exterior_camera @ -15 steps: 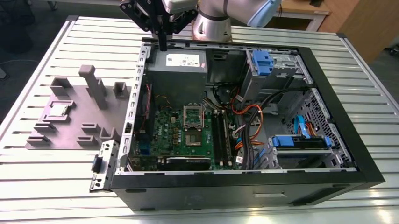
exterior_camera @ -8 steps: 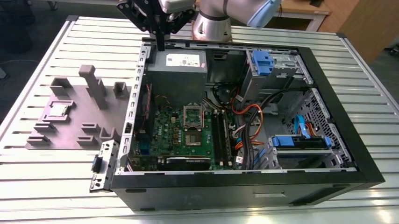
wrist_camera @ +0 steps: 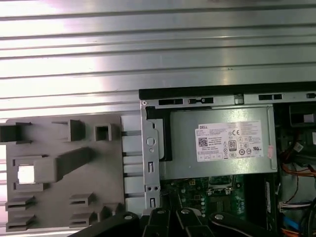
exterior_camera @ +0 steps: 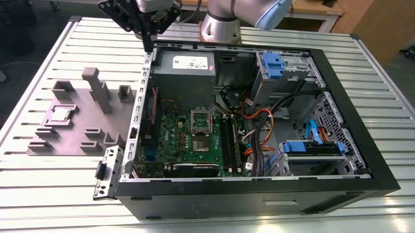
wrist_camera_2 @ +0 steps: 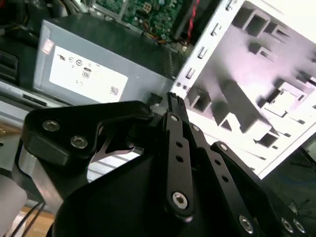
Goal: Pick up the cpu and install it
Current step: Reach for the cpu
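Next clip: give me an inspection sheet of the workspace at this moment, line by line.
Surface: slatted metal table, bearing a grey fixture and an open PC case.
Job's things: cpu lies in a fixture recess, apart from the claw; socket sits on the board inside the case.
Clutter: nothing seen.
Grippers: claw shut, holding nothing, at the case edge near the power supply.
Cables: orange, black and blue cables inside the case, to the exterior view's right of the board.
Surroundings: wooden furniture beyond the table.
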Available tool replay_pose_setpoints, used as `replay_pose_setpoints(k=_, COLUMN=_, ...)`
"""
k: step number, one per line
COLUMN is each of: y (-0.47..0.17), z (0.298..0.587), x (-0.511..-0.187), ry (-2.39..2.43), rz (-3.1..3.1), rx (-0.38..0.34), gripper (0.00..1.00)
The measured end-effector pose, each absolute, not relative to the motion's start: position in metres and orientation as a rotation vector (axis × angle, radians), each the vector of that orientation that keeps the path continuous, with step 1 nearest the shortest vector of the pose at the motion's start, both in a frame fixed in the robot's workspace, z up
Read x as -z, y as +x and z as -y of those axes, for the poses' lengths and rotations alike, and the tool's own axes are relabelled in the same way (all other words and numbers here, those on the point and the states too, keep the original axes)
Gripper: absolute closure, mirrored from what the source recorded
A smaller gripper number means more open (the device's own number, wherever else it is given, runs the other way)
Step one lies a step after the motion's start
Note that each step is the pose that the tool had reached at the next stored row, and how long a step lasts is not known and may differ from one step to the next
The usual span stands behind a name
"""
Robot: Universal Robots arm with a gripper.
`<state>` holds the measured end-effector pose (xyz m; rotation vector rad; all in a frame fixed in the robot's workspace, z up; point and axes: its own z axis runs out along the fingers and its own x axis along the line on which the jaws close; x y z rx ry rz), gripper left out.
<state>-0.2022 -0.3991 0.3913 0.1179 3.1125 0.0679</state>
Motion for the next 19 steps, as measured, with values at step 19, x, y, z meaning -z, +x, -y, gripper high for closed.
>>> replay_pose_setpoints(k=19, y=-0.25, z=0.399, x=-0.39, ry=0.118, rz=-3.113, rx=-0.068, gripper=0.89)
